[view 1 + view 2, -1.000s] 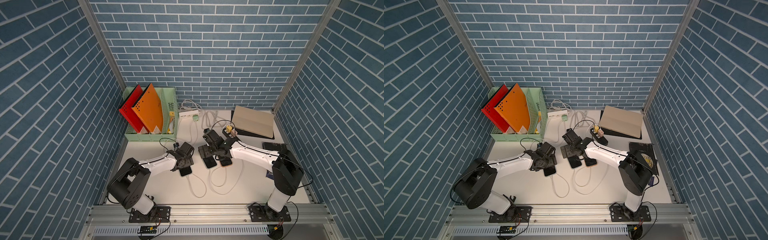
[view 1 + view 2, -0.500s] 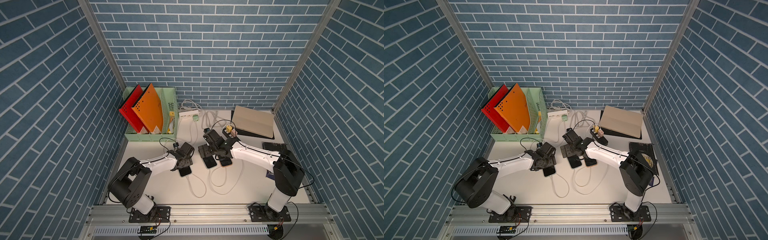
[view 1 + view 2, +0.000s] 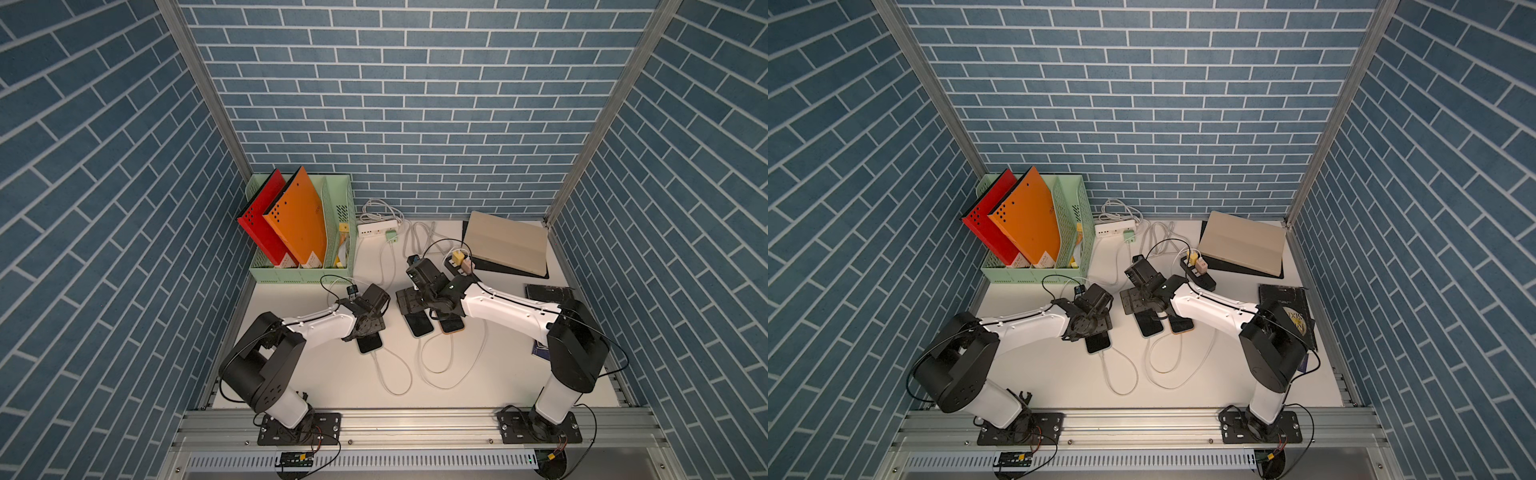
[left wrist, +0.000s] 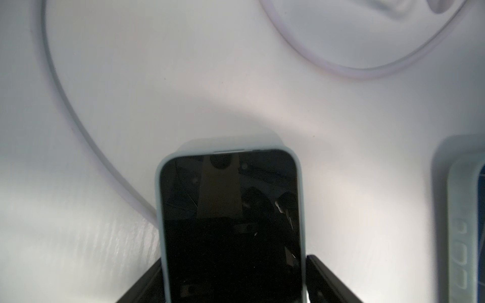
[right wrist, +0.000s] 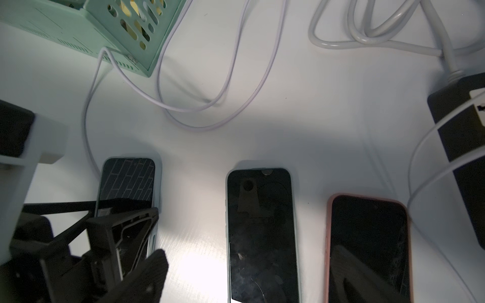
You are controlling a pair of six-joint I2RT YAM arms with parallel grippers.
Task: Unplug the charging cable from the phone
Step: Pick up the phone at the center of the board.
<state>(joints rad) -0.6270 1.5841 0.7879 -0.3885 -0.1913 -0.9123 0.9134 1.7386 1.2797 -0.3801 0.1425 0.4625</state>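
Now left pincer (image 4: 233, 262) just closed, pinching phone (image 4: 231, 210) sides, lower middle of frame; right pincer (image 3: 411, 303) spread wide, empty. Phone held steady, so cable (image 3: 397, 393), looks plugged still, likely pulled next.

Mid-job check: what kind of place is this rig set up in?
Probably a mock office desk in an enclosed robot cell: a green file organizer with folders, a white power strip, brick-print walls.

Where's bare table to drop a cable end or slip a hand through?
Free: strip between cable loops and front rail; patch between loops and right arm. Crowded: centre, left phone in left pincer, two phones beside it; back edge, power strips, coiled cords.
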